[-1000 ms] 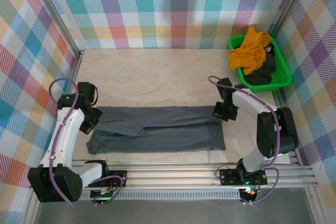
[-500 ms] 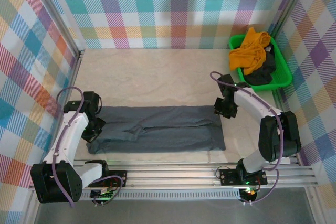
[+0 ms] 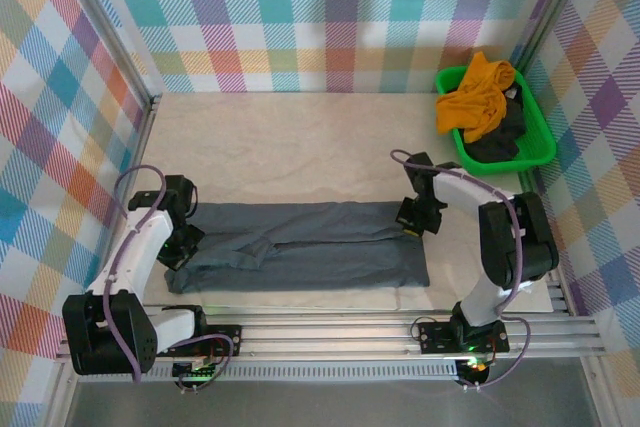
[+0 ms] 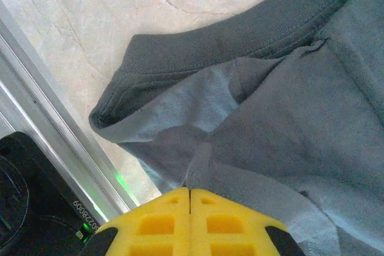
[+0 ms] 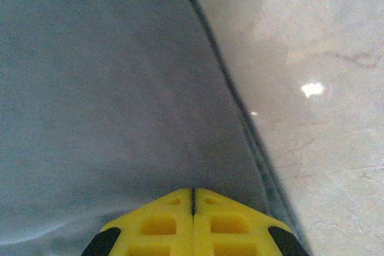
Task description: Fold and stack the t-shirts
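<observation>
The slate-grey t-shirt (image 3: 310, 247) lies folded lengthwise into a long strip across the near part of the table. My left gripper (image 3: 183, 247) is at its left end, by the collar (image 4: 240, 34). Its yellow fingers are shut, and a ridge of grey cloth (image 4: 288, 118) runs into my left gripper's (image 4: 190, 190) tips. My right gripper (image 3: 415, 219) is at the strip's far right corner. It is my right gripper (image 5: 192, 190) shut against the cloth (image 5: 102, 88) beside the hem (image 5: 234, 100). A mustard-orange t-shirt (image 3: 478, 92) and a dark charcoal one (image 3: 500, 142) lie bundled in the bin.
A green bin (image 3: 540, 127) stands at the back right corner. The cream table mat (image 3: 300, 137) stretches behind the strip up to the plaid walls. An aluminium rail (image 3: 350, 332) runs along the near edge, close to the shirt's left end (image 4: 54, 148).
My left gripper has shifted slightly right and nearer over the shirt's left end. My right gripper has moved a little left onto the strip's far right corner. The shirt has barely moved.
</observation>
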`<state>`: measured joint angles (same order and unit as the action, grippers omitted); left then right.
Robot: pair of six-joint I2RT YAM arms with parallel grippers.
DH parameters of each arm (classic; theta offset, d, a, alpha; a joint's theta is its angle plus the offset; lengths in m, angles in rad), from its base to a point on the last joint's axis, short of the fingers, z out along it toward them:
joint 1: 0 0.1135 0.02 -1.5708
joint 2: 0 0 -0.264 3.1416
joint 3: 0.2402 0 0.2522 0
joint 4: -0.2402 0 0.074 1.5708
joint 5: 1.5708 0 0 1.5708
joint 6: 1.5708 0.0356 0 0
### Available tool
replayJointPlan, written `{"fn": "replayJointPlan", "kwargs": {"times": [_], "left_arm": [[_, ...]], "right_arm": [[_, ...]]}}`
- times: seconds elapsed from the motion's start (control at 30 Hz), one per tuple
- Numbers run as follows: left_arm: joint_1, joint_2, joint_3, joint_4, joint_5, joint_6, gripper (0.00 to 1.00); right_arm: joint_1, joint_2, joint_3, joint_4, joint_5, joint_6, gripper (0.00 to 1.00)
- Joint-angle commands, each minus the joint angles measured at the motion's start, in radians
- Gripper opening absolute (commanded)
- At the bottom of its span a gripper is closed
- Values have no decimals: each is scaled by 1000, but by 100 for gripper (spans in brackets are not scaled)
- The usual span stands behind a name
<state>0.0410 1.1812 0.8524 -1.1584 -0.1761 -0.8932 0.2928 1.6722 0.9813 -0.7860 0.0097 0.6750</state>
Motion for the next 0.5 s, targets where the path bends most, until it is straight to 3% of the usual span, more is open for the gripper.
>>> {"fn": "replayJointPlan", "kwargs": {"times": [0.0, 0.27, 0.47], "left_arm": [[14, 13, -10, 38, 33, -9, 19], [12, 85, 116, 20, 78, -42, 55], [13, 127, 218, 87, 139, -113, 58]], "right_arm": [[-15, 18, -16, -5, -9, 12, 3], [-14, -12, 132, -76, 66, -54, 16], [38, -1, 212, -60, 58, -91, 22]]}}
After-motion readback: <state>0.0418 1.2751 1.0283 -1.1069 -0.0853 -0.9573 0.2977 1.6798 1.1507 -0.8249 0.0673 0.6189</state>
